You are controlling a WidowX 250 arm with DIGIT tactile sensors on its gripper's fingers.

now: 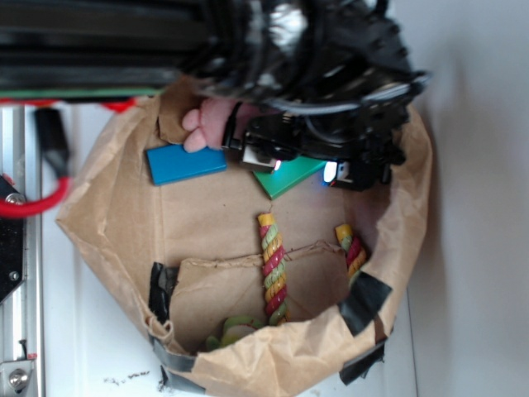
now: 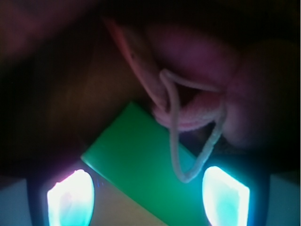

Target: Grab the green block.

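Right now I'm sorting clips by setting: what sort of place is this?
Probably a lab robot bench, not a home. A taped-up brown paper bin holds toys: a green block, a blue block, a twisted rope. The gripper hangs over the green block, with a metal rail alongside.

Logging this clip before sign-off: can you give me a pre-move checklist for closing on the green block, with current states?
1. Green block in wrist view: ok.
2. Block lies between the lit fingertips: ok.
3. Hand over the green block, not the blue block: ok.
4. Fingers apart, ready to close: ok.
5. Path clear: not ok, the pink plush toy and its string drape over the block.
6. Fingertip height relative to the block: cannot tell.
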